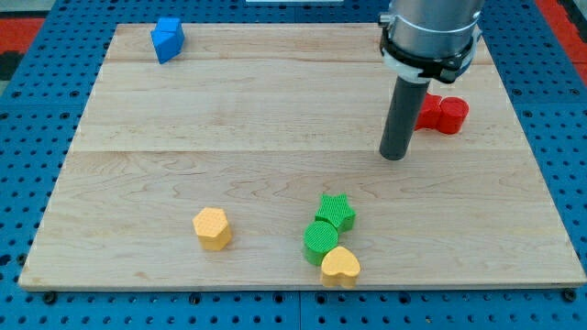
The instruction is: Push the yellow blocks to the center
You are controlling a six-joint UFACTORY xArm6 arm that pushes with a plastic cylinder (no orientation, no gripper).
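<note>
A yellow hexagon block (212,227) lies near the view's bottom, left of centre. A yellow heart block (340,266) lies at the bottom edge, touching a green round block (321,241); a green star block (336,212) sits just above that. My tip (393,156) rests on the board at the view's right of centre, well above and to the right of both yellow blocks, touching none of them. A red block (441,114) lies just right of the rod, partly hidden behind it.
A blue block (167,38) sits at the top left corner of the wooden board (183,137). The board lies on a blue pegboard surface (27,137). The arm's grey body (431,32) hangs over the top right.
</note>
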